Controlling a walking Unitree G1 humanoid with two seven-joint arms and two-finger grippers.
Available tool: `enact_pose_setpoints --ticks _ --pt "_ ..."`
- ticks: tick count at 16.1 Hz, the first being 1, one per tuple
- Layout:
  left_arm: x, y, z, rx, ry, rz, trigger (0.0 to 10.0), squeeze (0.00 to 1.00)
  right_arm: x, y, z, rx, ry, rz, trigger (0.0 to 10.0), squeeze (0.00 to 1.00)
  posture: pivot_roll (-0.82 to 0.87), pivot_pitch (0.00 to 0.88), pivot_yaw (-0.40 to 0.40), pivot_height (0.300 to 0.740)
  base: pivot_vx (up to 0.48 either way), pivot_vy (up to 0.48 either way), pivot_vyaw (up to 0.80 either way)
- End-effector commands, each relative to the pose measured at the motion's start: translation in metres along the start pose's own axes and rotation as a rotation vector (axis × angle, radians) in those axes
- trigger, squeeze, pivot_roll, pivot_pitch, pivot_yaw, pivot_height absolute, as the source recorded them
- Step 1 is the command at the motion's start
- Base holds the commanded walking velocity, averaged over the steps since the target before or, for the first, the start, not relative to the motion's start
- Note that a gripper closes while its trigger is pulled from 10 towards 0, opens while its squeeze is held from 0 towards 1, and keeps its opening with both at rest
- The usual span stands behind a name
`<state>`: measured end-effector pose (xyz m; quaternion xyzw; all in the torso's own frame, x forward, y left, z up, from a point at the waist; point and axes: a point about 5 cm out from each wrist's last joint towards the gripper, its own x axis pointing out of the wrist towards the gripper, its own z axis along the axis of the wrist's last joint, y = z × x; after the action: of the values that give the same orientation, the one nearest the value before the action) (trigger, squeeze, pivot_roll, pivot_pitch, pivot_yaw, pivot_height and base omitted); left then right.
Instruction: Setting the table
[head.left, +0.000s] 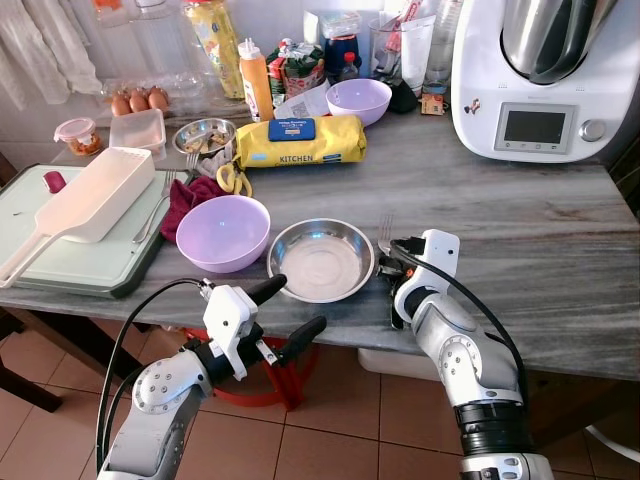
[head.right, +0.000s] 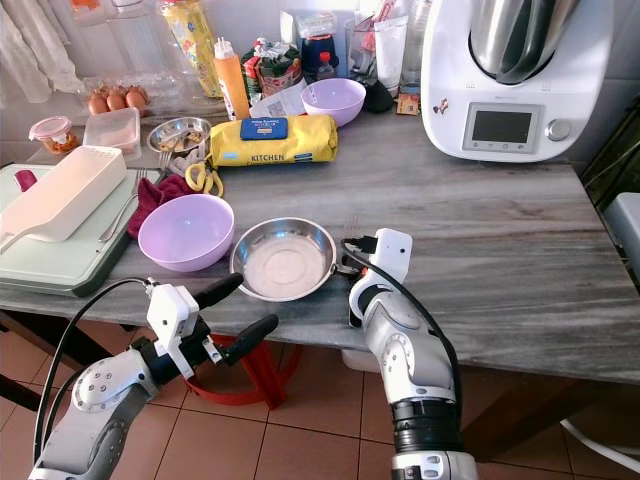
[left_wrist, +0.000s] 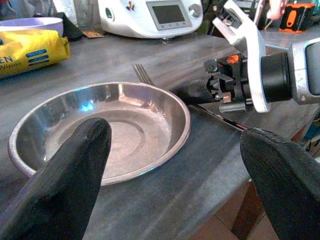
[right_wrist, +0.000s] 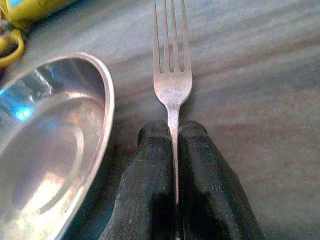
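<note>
My left gripper (head.left: 285, 312) hovers at the table edge (head.left: 560, 345), fingers wide apart, holding nothing. Steel plate (head.left: 322, 260) sits just ahead. My right gripper (right_wrist: 172, 131) pinches the fork (right_wrist: 171, 75) handle; fork lies flat just right of plate.

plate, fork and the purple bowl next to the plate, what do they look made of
Plate: metal, likely stainless steel; shiny rim, brushed centre, light reflections.
Fork: silvery metal, slightly dull, held at its handle by the right gripper, lying beside the plate on the grey wood-grain table.
Purple bowl: probably plastic; opaque, even lilac colour with a soft sheen, though glazed ceramic cannot be ruled out.
</note>
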<state>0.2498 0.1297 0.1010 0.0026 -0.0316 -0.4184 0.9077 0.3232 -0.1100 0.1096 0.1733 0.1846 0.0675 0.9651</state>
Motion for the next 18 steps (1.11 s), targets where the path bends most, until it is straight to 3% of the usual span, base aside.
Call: enact_pose_setpoints --ticks 1,5,6,7,13,18 --pt "0.000 0.002 -0.002 0.009 0.015 -0.006 10.0 0.00 -0.002 -0.005 -0.011 -0.023 0.065 -0.035 10.0 0.00 -0.10 0.067 0.080 0.740 0.000 0.000 0.00" --pt "0.000 0.001 -0.004 0.009 0.024 -0.011 10.0 0.00 -0.003 -0.006 -0.011 -0.023 0.081 -0.026 10.0 0.00 -0.10 0.067 0.081 0.740 0.000 0.000 0.00" --pt "0.001 0.001 -0.005 0.009 0.026 -0.011 10.0 0.00 -0.004 -0.006 -0.011 -0.026 0.085 -0.026 10.0 0.60 -0.10 0.067 0.081 0.740 0.000 0.000 0.00" --pt "0.000 0.001 -0.005 0.009 0.027 -0.011 10.0 0.00 -0.004 -0.008 -0.011 -0.037 0.091 -0.043 10.0 1.00 -0.10 0.067 0.082 0.740 0.000 0.000 0.00" --pt "0.000 0.000 -0.009 0.009 0.042 -0.013 10.0 0.00 -0.006 -0.011 -0.017 -0.046 0.113 -0.065 10.0 1.00 -0.10 0.068 0.083 0.740 0.000 0.000 0.00" --pt "0.000 0.001 -0.009 0.015 0.040 -0.011 10.0 0.00 -0.014 -0.008 0.010 -0.105 -0.017 -0.081 10.0 1.00 -0.10 0.067 0.086 0.740 0.000 0.000 0.00"
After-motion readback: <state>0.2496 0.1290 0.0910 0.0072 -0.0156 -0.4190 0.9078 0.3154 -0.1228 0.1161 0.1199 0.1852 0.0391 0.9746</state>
